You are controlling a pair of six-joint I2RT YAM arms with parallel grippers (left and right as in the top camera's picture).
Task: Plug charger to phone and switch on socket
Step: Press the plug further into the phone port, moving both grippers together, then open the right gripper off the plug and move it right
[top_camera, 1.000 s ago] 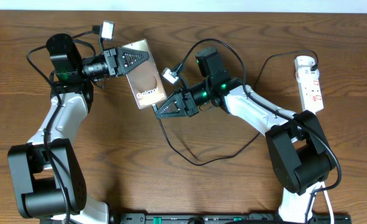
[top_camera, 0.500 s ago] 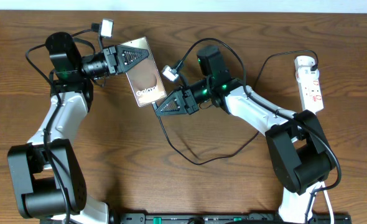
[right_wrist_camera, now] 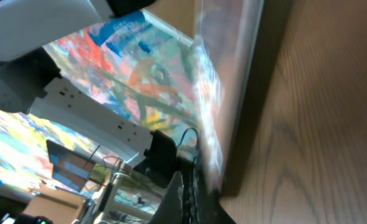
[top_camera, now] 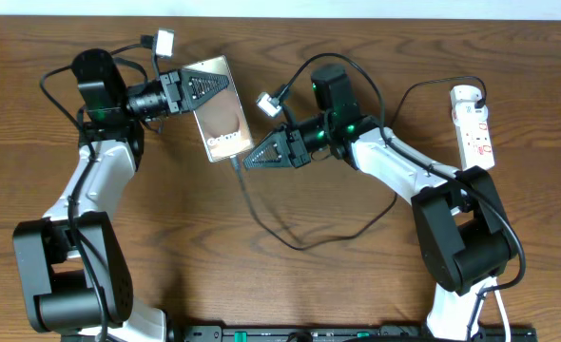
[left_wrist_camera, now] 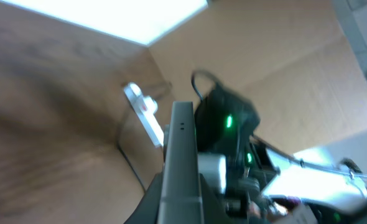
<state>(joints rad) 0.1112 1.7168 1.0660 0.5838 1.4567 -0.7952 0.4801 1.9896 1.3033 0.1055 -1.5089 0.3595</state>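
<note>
My left hand (top_camera: 214, 85) is clamped on the phone (top_camera: 222, 119), gripping it at the far end, the end away from the white "Galaxy" letters. The glossy brownish face of the phone looks up to the overhead camera and the slab lies a little diagonal. I cannot tell if it rests on the tabletop (top_camera: 261, 294) or is held just above it. In my left wrist view I see the phone only from its thin grey edge, going up the middle of the picture.

My right hand (top_camera: 250, 160) is just beside the near right corner of the phone, on the "Galaxy" end. Its fingers are closed together beside the charger (top_camera: 304, 249), close to the plug tip. The tip meets the near edge of the phone, but I cannot tell if it is really inside the port. My right wrist view is too near and too blurred to help; it shows only the shiny face of the phone standing next to the wood.

From the near edge of the phone the charger drops toward me, makes a wide loop on the tabletop and then goes away to the right, under my right arm.

The socket (top_camera: 474, 125) lies well apart to the right of the phone, flat on the tabletop. Its red markings face up, and a black cable reaches its far end.
</note>
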